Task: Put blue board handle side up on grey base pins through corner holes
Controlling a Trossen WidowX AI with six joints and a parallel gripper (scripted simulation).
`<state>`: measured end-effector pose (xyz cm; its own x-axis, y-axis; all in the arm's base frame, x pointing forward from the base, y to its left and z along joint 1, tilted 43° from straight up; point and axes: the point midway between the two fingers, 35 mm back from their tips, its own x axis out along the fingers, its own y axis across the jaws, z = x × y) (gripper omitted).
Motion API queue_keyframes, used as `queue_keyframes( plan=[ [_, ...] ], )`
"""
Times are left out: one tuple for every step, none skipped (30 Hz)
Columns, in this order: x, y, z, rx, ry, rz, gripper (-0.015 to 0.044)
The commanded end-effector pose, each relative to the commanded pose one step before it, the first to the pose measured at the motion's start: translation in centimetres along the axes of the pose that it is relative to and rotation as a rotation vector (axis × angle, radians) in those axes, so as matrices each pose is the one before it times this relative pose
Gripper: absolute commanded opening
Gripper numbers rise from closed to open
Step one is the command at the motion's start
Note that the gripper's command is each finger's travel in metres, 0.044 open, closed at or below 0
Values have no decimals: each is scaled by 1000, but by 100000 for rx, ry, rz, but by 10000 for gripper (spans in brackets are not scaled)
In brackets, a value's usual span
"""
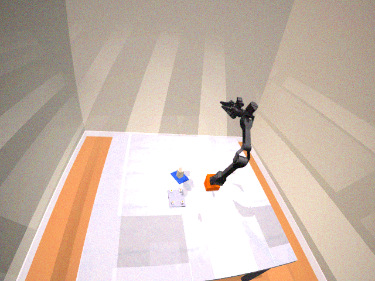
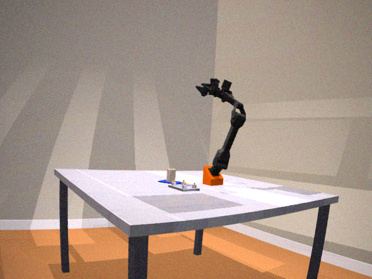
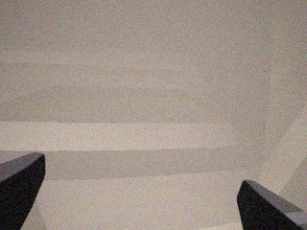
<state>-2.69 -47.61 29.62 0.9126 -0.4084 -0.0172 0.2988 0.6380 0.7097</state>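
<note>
Pale walls surround our table [image 1: 151,242] [image 2: 104,198]; the board [image 1: 180,178] [image 2: 163,181] sits off its base [image 1: 176,198] [image 2: 192,189]; our gripper [image 1: 222,105] [image 2: 198,88] [image 3: 145,179] gapes (empty); everything remains.

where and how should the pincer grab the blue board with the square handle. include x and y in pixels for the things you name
Best gripped by the upright beige block handle [image 1: 180,173] [image 2: 171,175], probably from straight above, with one finger on each of two opposite flat sides. It stands tall near the middle of the flat blue board [image 1: 180,180] [image 2: 163,181], which lies low on the table and offers little edge to pinch.
</note>
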Motion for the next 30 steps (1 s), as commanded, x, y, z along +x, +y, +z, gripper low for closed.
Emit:
queue_keyframes(
  plan=[
    [112,-41,-58,-20,92,-66,426],
    [336,-121,-176,-63,287,-202,440],
    [559,-197,-303,-112,516,-350,440],
    [783,-263,-442,-173,803,-515,440],
    [1006,-316,-600,-255,1170,-700,440],
    [1226,-349,-778,-366,1642,-900,440],
    [1356,-335,-915,-487,2094,-1038,440],
    [1362,-277,-973,-587,2403,-1066,440],
    [1358,-214,-1019,-696,2694,-1065,440],
    [1352,-147,-1059,-814,2983,-1042,440],
    [1382,-170,-1143,-1062,3371,-841,440],
    [1387,-93,-1179,-1207,3673,-766,440],
    [1347,-14,-1170,-1318,3845,-649,440],
    [1366,64,-1207,-1493,4171,-540,440],
    [1369,145,-1225,-1665,4454,-403,440],
    [1360,225,-1226,-1833,4691,-242,440],
    [1350,305,-1220,-2005,4912,-63,440],
    [1339,384,-1208,-2182,5117,130,440],
    [1327,461,-1188,-2362,5304,338,440],
    [1313,535,-1162,-2544,5473,558,440],
    [1300,607,-1132,-2733,5633,790,440],
    [1284,675,-1094,-2920,5769,1031,440],
    [1266,738,-1051,-3106,5882,1280,440],
    [1247,797,-1002,-3290,5977,1535,440],
    [1227,851,-949,-3473,6051,1796,440],
    [1205,900,-892,-3652,6107,2060,440],
    [1182,943,-832,-3829,6145,2326,440],
    [1158,981,-769,-4001,6164,2594,440],
    [1133,1014,-704,-4168,6164,2863,440],
    [1107,1040,-637,-4330,6148,3132,440]
  ],
)
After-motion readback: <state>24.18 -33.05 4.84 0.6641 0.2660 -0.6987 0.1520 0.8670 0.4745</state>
